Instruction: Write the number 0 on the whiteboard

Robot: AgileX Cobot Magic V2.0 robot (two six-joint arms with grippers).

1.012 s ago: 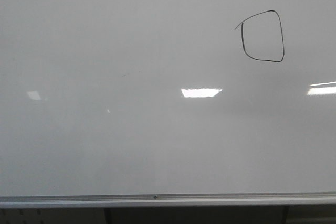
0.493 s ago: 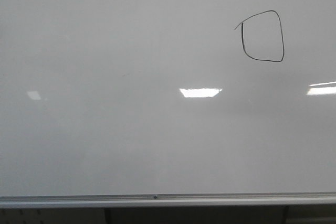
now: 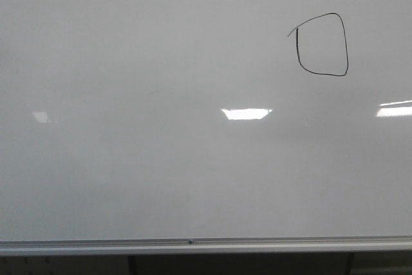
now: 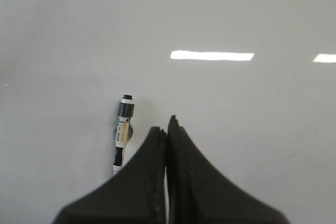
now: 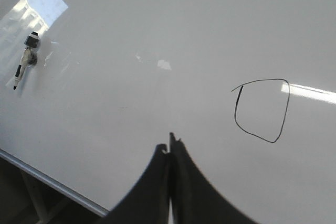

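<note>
The whiteboard (image 3: 161, 172) fills the front view, with its silver frame strip along the near edge. The number 0 (image 3: 347, 46), a thin black rounded-square loop with a short tail, is drawn at the upper right. It also shows in the right wrist view (image 5: 286, 114). My right gripper (image 5: 169, 144) is shut and empty, over the board, apart from the loop. My left gripper (image 4: 167, 128) is shut and empty. A marker pen (image 4: 123, 129) lies on the board well ahead and to the left of the left fingers. It also shows far off in the right wrist view (image 5: 25, 60).
Bright rectangular light reflections (image 3: 246, 113) lie on the glossy board. Below the frame strip (image 3: 193, 244) is a dark space with stand legs. The board's edge also shows in the right wrist view (image 5: 47, 179).
</note>
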